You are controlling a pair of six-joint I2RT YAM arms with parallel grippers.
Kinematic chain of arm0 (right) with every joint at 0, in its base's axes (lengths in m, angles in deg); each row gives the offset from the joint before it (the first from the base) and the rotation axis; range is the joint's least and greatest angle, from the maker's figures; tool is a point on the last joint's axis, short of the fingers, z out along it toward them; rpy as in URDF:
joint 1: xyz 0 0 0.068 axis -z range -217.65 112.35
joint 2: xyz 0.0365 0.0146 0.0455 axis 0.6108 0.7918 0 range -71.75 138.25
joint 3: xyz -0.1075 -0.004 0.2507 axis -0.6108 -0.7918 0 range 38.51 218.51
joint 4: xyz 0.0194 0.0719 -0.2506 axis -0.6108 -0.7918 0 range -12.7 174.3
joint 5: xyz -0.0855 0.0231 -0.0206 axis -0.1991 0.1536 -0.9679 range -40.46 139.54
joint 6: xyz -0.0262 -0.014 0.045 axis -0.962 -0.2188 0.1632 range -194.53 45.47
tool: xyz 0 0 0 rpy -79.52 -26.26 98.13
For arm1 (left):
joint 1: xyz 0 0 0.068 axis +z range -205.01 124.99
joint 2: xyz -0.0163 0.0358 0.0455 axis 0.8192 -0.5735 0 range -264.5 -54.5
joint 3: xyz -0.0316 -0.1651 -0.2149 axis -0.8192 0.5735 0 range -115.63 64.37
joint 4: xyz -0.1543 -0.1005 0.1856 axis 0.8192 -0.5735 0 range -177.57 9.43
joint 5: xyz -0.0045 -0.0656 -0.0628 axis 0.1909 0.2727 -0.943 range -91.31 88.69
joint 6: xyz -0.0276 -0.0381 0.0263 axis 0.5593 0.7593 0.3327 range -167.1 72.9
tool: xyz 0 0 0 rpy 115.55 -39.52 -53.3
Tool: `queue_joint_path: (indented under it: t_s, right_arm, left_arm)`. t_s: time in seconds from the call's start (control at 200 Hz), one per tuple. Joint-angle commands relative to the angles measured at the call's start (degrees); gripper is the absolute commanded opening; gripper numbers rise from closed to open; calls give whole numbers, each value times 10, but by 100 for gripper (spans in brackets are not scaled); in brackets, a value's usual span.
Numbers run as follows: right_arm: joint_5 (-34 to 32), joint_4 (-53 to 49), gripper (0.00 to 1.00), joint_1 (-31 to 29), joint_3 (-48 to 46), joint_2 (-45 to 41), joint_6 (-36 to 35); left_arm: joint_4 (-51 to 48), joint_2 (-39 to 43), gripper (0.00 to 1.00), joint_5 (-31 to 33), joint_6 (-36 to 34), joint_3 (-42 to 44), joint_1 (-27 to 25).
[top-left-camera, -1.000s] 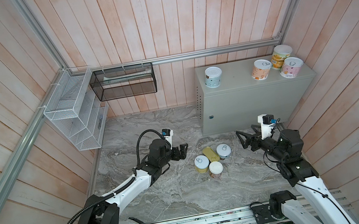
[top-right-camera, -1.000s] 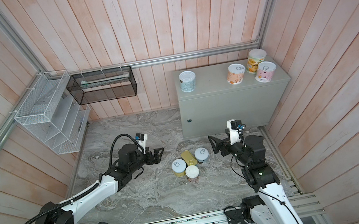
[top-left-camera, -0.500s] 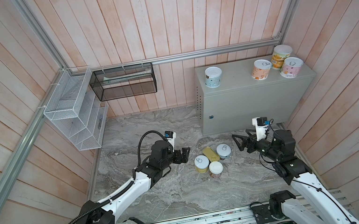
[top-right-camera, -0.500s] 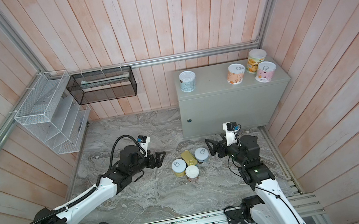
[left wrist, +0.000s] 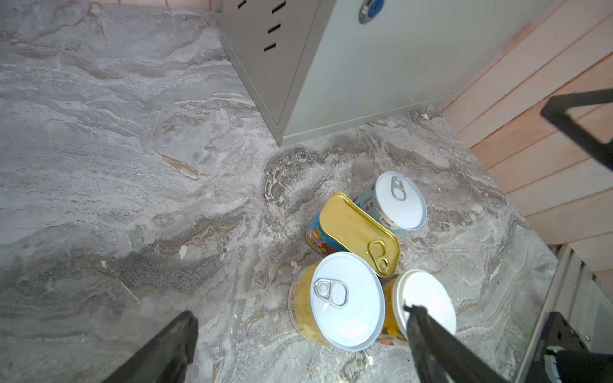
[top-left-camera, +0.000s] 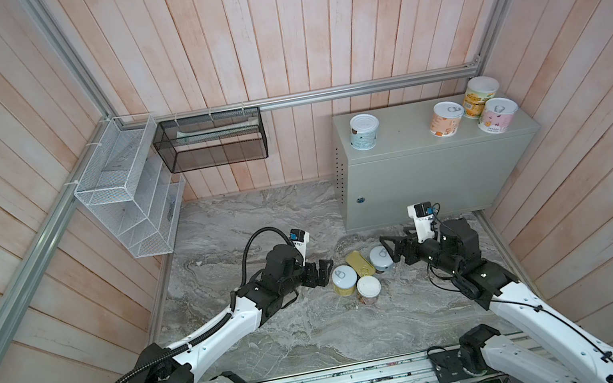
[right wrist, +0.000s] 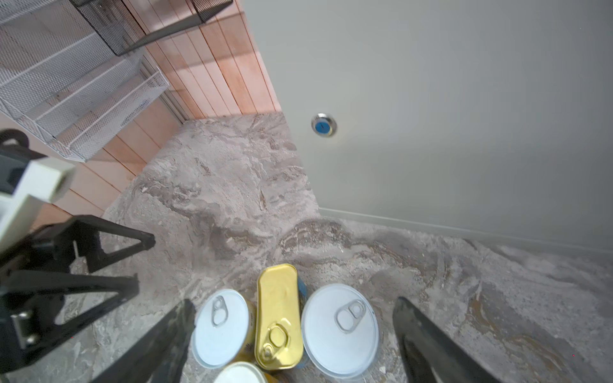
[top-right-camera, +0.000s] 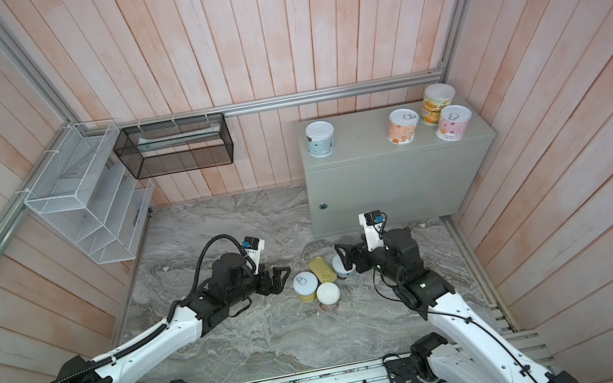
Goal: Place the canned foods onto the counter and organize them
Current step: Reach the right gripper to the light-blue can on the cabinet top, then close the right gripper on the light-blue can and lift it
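Pink-washed wooden planks (top-left-camera: pixel 311 31) wall the cell, and a grey marbled slab (top-left-camera: pixel 279 340) forms its floor. The counter (top-left-camera: pixel 420 177), a pale grey-green metal box, stands on the slab in the back right corner, with a white mesh basket (top-left-camera: pixel 124 197) and a black mesh basket (top-left-camera: pixel 210 141) hung well to its left. Four round tins stand upright on the counter's top: a blue-labelled tin (top-left-camera: pixel 365 137) near its left end, and a peach tin (top-left-camera: pixel 447 124), an orange-labelled tin (top-left-camera: pixel 480 96) and a pink tin (top-left-camera: pixel 497 115) clustered at its right end. Four more are bunched on the slab near the left part of the counter's front. The rectangular tin (top-left-camera: pixel 359 263) lies gold top up, its long axis running roughly toward the counter's front, ring-pull end away from it. A pale blue tin (top-left-camera: pixel 379 256) stands just to its right, a yellow tin (top-left-camera: pixel 344 279) just to its left, and a white-lidded tin (top-left-camera: pixel 369 290) farthest from the counter. My left gripper (top-left-camera: pixel 326 271), jaws spread and empty, sits just left of the yellow tin. My right gripper (top-left-camera: pixel 388 251), jaws spread wide, is still well above the slab and short of the pale blue tin. Only the top views show the counter's top. The left wrist view shows the rectangular tin's blue printed side and the slots (left wrist: pixel 273 28) in the counter's side. The right wrist view shows the round lock (right wrist: pixel 323 125) close up.
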Motion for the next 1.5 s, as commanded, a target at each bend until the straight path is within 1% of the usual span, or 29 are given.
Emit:
queue_joint_path:
  t_s: [0.0,0.115,0.265,0.4,0.51,0.695,0.8,0.92,0.995,1.12,1.2,1.31,1.495]
  right_arm:
    - [-71,41,93,-23,110,26,7]
    - [-104,113,93,-25,187,96,-23]
    - [-138,142,93,-12,294,207,-99]
    - [-90,167,94,28,369,284,-103]
    - [-71,162,94,56,437,345,-105]
    - [-54,139,94,67,524,427,-152]
    - [-40,123,94,68,547,446,-167]
    - [-10,141,95,70,529,437,-149]
    - [5,134,96,69,535,446,-143]
    - [6,110,96,69,559,475,-151]
    - [-7,90,96,69,582,493,-159]
    - [-12,99,96,69,591,508,-172]
    - [-26,62,96,65,648,555,-195]
  left_arm:
    - [52,35,100,52,8,4,1]
    - [90,34,100,64,0,1,7]
    - [88,29,100,51,-5,-14,13]
    - [92,41,100,49,-8,-4,16]
    - [101,50,100,45,-4,8,24]
    - [109,61,100,48,1,30,36]
    - [110,69,100,49,2,40,45]
    - [114,74,100,49,3,48,53]
    - [117,70,100,45,3,50,58]
    - [123,59,100,33,2,49,63]
    - [122,55,100,31,2,50,63]
    - [125,57,100,32,4,54,65]
    - [120,60,100,35,4,57,69]
